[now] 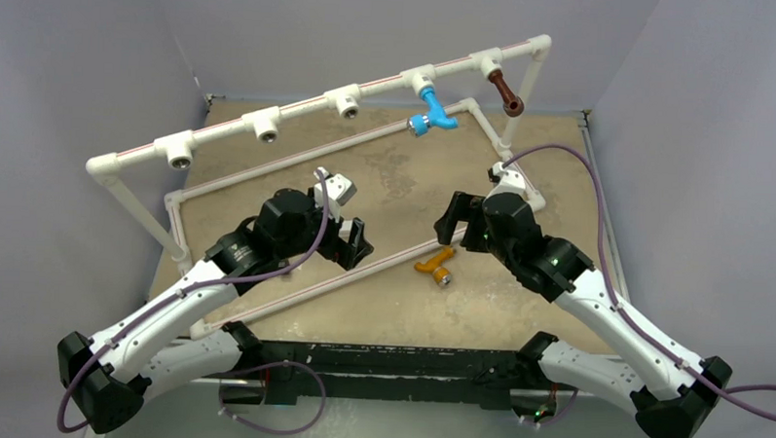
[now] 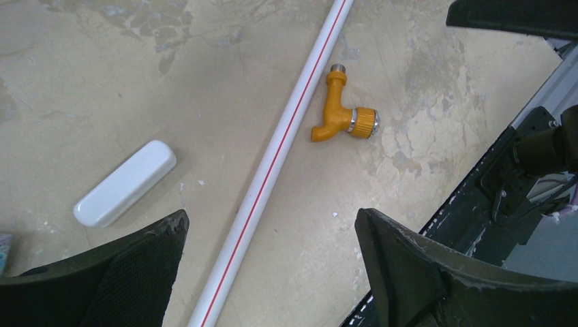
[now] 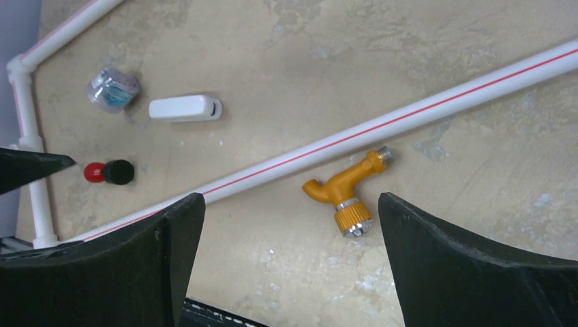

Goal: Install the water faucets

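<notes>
I'm seeing the orange-yellow faucet (image 1: 435, 264) lying on its side just beside the front pipe (image 2: 273, 158). The light blue faucet (image 1: 432, 111) and dark brown faucet (image 1: 506, 92) are hanging from the raised rail (image 1: 305, 107).

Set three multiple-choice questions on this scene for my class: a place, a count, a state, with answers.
1. Where is the orange tap? A: on the table beside the striped pipe. B: in a cup. C: on the floor.
2. How many taps are fitted to the raised rail? A: one. B: two. C: three.
3. The right arm's fingers are: A: shut on a tap. B: open, empty. C: shut, empty.
Answers: A, it lies loose by the pipe; B, the blue tap and brown tap hang there; B, wide apart, nothing between.
</notes>
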Robot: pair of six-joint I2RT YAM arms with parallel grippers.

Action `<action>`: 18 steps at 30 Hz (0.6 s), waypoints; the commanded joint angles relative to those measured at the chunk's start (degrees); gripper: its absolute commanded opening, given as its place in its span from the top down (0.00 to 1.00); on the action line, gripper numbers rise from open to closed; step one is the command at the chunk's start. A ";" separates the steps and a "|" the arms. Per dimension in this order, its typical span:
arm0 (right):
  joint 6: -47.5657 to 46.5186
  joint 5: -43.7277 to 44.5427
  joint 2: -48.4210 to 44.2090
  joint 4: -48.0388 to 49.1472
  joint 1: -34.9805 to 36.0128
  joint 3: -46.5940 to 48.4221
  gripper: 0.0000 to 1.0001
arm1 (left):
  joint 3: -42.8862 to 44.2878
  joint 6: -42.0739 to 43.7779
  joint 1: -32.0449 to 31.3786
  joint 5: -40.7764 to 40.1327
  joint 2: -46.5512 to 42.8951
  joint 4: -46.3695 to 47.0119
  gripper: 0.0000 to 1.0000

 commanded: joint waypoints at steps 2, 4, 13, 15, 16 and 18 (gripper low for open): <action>1.00 -1.85 0.81 -5.23 0.39 1.22 0.02 | 2.39 1.79 -0.34 -2.97 -1.89 2.91 0.08; 0.63 -3.05 1.66 -6.00 0.41 0.77 0.02 | 2.52 2.00 -0.37 -3.20 -2.06 3.09 0.08; -2.02 -6.05 4.58 -5.03 0.48 -2.82 0.07 | 3.05 2.39 -0.42 -3.68 -2.22 3.16 0.09; -2.28 -7.63 6.06 -4.76 0.48 -3.37 0.08 | 3.11 2.40 -0.43 -3.68 -2.30 3.09 0.09; -2.51 -8.21 6.98 -4.61 0.52 -3.62 0.09 | 3.07 2.35 -0.43 -3.66 -2.32 3.08 0.09; -2.77 -9.27 9.40 -4.80 0.49 -3.85 0.11 | 3.08 2.31 -0.43 -3.57 -2.48 3.07 0.09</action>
